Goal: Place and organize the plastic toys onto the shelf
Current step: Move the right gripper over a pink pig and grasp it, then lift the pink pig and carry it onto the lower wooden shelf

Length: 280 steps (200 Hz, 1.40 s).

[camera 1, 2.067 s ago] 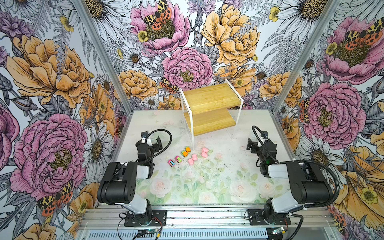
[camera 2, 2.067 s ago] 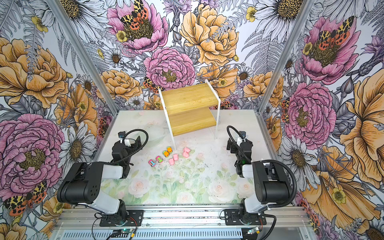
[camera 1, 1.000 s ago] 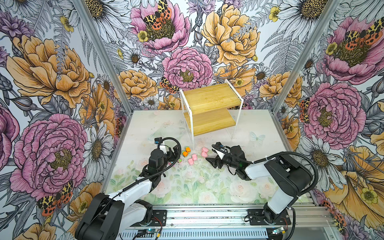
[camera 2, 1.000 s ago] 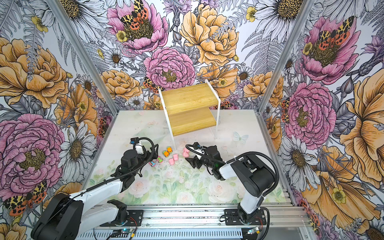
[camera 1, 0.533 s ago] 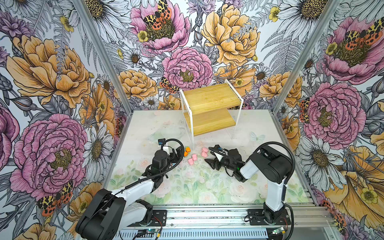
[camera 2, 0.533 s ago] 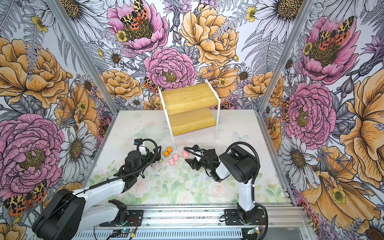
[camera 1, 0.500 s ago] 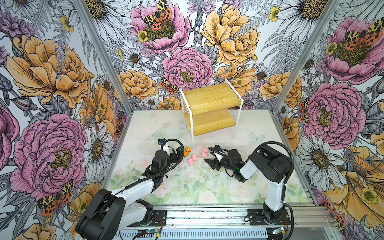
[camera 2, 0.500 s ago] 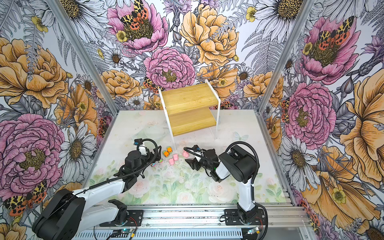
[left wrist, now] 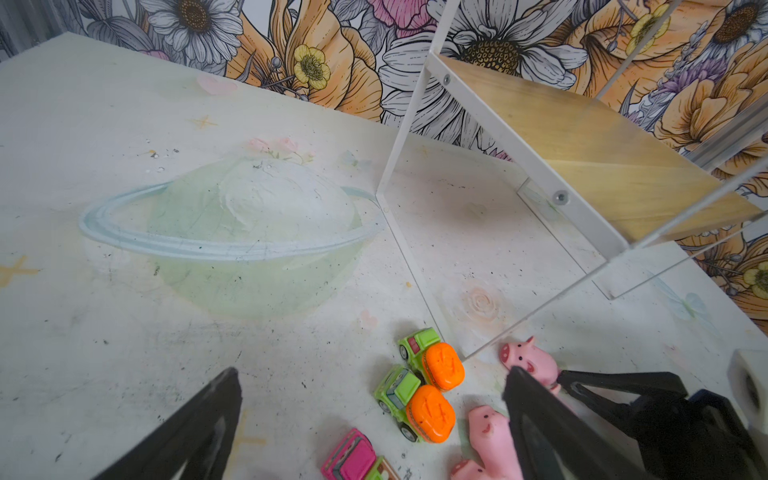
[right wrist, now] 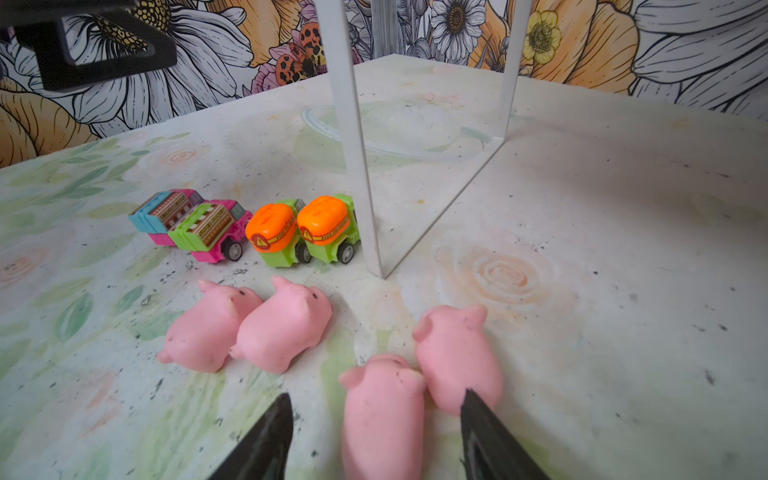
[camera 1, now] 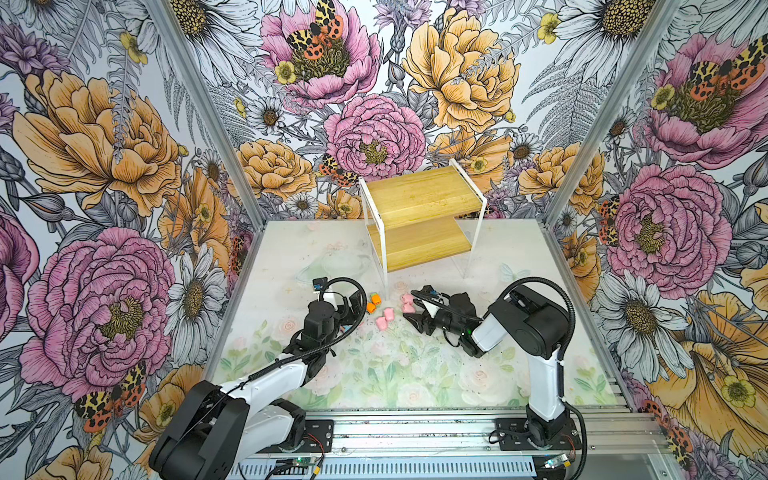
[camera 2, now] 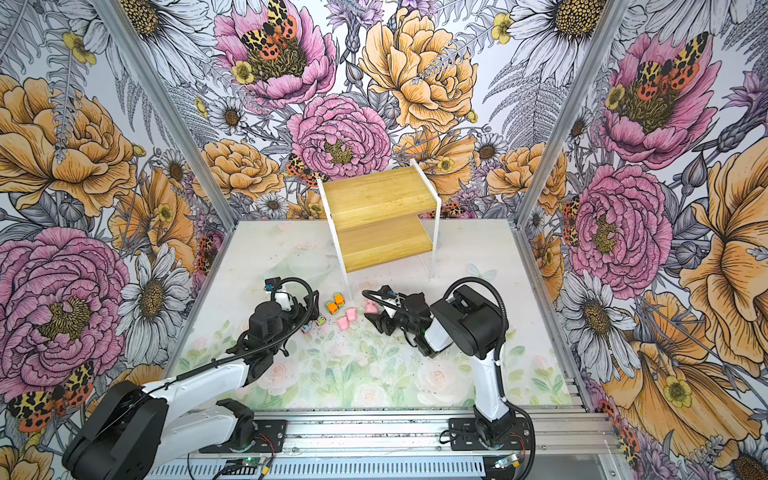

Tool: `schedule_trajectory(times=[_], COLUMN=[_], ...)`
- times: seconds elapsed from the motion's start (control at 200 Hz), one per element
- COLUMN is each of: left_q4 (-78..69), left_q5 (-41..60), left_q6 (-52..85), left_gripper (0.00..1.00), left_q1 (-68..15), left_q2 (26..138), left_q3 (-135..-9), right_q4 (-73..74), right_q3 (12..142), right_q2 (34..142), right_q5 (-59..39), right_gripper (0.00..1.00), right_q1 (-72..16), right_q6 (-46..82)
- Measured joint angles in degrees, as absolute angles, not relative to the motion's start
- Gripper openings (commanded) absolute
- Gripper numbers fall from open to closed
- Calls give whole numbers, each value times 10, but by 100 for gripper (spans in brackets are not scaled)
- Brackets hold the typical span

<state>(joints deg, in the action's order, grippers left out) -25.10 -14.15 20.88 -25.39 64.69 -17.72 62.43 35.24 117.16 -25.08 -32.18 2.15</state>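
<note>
A: Right, we've got the right gripper low over a pale pink blocky plastic pig on the flower-printed table mat, jaws parted astride it, not pinching.
B: We see its long axis running straight out from the gripper, head away, toward the white leg of the two-tier bamboo shelf.
A: A second pink pig touches its flank, crowding one fingertip.
B: Beyond sit two orange-and-green plastic cars and two pink cars; our left gripper hangs over them, jaws spread wide.
</note>
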Motion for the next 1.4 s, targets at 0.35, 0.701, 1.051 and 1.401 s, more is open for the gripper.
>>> schedule_trajectory(times=[0.35, 0.701, 1.051, 1.401], left_q4=[-237, -237, -237, -237], left_q5=[-151, -153, -155, -155], left_q6=[209, 209, 209, 209], left_gripper=[99, 99, 99, 99], left_q1=[-254, -254, -254, -254], left_q2=[636, 645, 658, 658], left_q3=[-173, -173, -173, -173], right_q4=[601, 573, 557, 561], right_q3=[358, 368, 376, 368], right_q2=[1172, 1172, 1171, 1145], right_q5=[-258, -258, -258, -263], right_gripper=[57, 37, 26, 25], right_q1=[-334, -334, -334, -326], right_q6=[19, 19, 21, 67])
